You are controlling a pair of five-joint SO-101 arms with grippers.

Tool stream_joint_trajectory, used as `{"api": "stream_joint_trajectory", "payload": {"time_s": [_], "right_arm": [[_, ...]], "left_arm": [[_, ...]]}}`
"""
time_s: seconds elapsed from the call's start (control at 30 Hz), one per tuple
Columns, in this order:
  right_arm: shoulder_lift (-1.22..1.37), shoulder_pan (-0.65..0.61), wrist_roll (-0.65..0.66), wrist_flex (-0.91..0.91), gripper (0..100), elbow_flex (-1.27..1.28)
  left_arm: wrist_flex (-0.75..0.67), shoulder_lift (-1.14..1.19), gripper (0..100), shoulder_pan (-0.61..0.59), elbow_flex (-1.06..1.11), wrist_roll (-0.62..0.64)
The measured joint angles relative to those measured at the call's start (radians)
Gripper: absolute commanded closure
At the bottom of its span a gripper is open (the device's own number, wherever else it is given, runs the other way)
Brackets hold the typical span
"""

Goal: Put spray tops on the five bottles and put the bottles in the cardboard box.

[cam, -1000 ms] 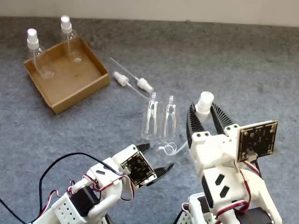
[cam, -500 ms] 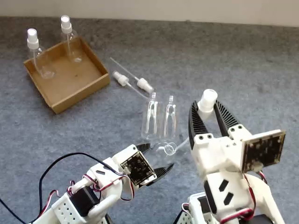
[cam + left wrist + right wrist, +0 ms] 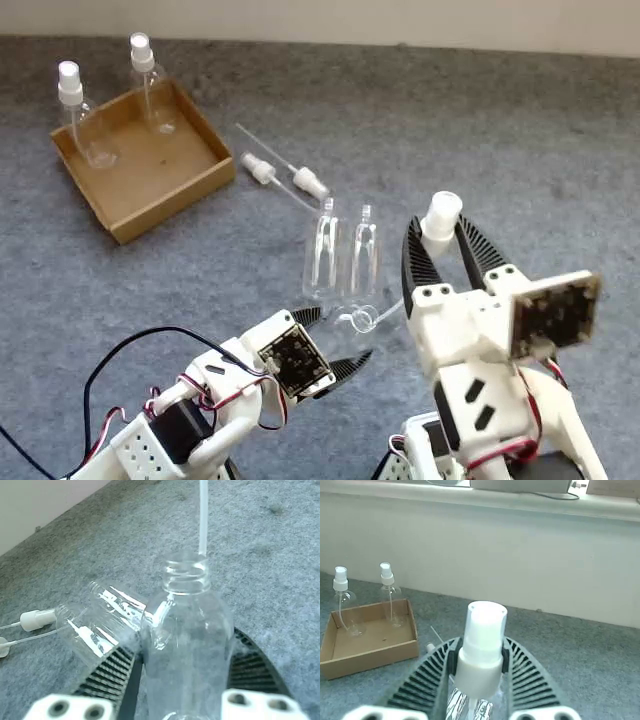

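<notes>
My left gripper (image 3: 343, 332) is shut on a clear bottle (image 3: 186, 630) with an uncapped mouth (image 3: 362, 319), low near the table's front. My right gripper (image 3: 437, 232) is shut on a white spray top (image 3: 441, 212), held above and to the right of that bottle. The spray top's thin tube (image 3: 202, 515) slants down to the rim of the bottle's mouth; I cannot tell whether its end is inside. In the right wrist view the spray top (image 3: 485, 625) stands upright between the jaws. Two capped bottles (image 3: 75, 110) (image 3: 145, 85) stand in the cardboard box (image 3: 165, 205).
Two uncapped clear bottles (image 3: 320, 250) (image 3: 365, 250) lie side by side on the grey carpet just beyond the held bottle. Two loose spray tops (image 3: 258, 168) (image 3: 310, 182) with long tubes lie between them and the box. The box is at the far left.
My right gripper rose slightly with the spray top, and its wrist tilted. The tube's lower part now lies closer to the bottle's mouth. The left arm kept still.
</notes>
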Motion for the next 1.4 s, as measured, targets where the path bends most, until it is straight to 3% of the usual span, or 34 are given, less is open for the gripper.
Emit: {"api": "stream_joint_trajectory", "payload": {"time_s": [0.47, 1.4], "right_arm": [[-0.002, 0.0, -0.072, -0.015, 95.7, 0.049], [0.0, -0.003, -0.083, -0.178, 95.7, 0.058]], "left_arm": [[0.0, 0.002, 90, 0.0, 0.0, 0.0], [0.0, 0.002, 90, 0.0, 0.0, 0.0]]}}
